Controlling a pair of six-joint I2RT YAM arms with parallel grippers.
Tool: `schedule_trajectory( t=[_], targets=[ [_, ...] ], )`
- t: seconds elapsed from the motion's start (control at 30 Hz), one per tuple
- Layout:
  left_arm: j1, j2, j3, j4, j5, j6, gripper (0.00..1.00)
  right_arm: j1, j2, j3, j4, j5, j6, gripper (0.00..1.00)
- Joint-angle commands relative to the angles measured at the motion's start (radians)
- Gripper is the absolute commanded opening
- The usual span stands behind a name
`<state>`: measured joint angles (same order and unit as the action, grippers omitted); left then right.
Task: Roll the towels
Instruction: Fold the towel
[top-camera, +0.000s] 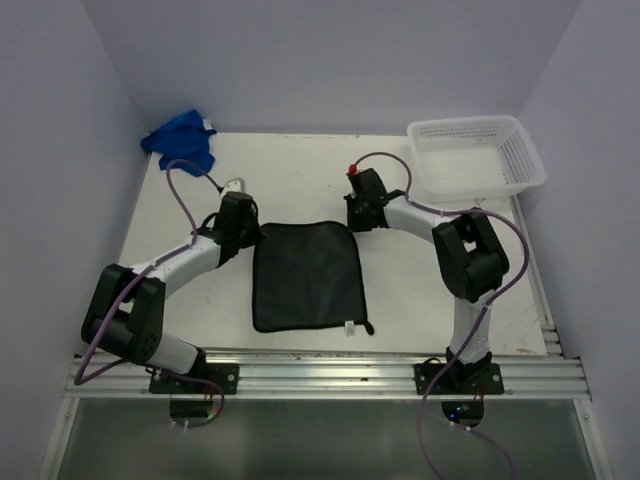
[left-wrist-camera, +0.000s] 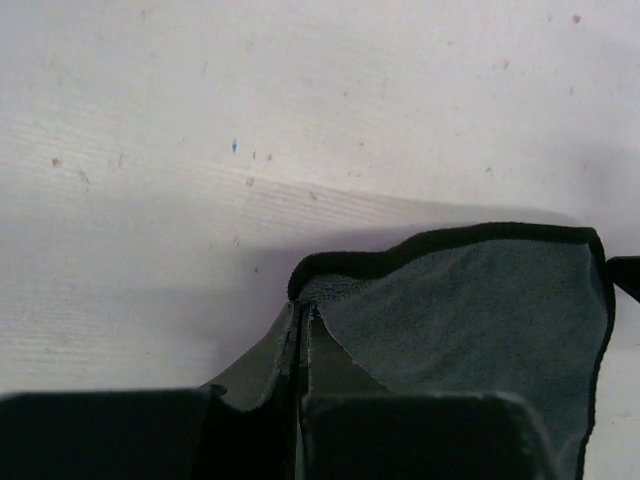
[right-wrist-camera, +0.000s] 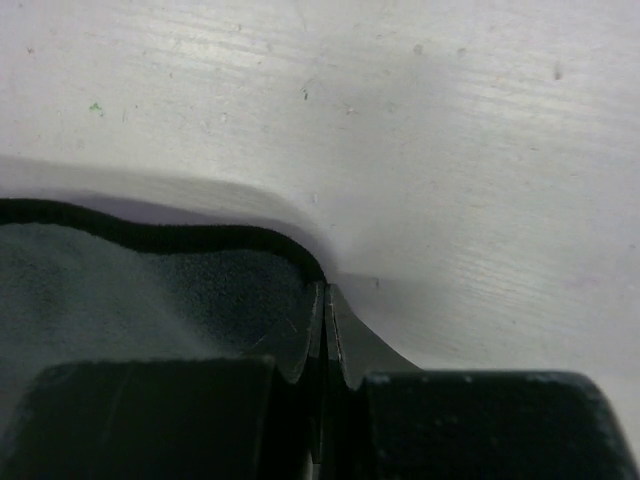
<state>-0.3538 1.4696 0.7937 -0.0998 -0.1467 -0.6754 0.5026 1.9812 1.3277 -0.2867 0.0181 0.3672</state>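
The dark towel (top-camera: 305, 275) lies spread flat in the middle of the table. My left gripper (top-camera: 254, 234) is shut on its far left corner; in the left wrist view the gripper (left-wrist-camera: 302, 310) pinches the dark towel's hemmed corner (left-wrist-camera: 470, 300). My right gripper (top-camera: 352, 222) is shut on the far right corner; in the right wrist view the gripper (right-wrist-camera: 324, 292) clamps the dark towel's edge (right-wrist-camera: 150, 280). The blue towel (top-camera: 181, 138) lies crumpled at the table's far left corner.
A white mesh basket (top-camera: 476, 156) stands at the far right corner. The white table (top-camera: 300, 170) is walled on the left, back and right. A metal rail (top-camera: 320, 370) runs along the near edge.
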Motion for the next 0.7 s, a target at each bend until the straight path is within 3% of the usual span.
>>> schedule_trajectory(
  t=[0.0, 0.3, 0.67],
  targets=[
    [0.004, 0.006, 0.070, -0.005, -0.044, 0.049, 0.00, -0.010, -0.117, 0.019, -0.003, 0.103, -0.031, 0.00],
    [0.004, 0.001, 0.072, 0.057, 0.009, 0.077, 0.00, -0.009, -0.272, -0.130, 0.104, 0.166, -0.017, 0.00],
    [0.004, -0.083, -0.074, 0.161, 0.018, 0.062, 0.00, -0.007, -0.443, -0.333, 0.165, 0.052, 0.018, 0.00]
  ],
)
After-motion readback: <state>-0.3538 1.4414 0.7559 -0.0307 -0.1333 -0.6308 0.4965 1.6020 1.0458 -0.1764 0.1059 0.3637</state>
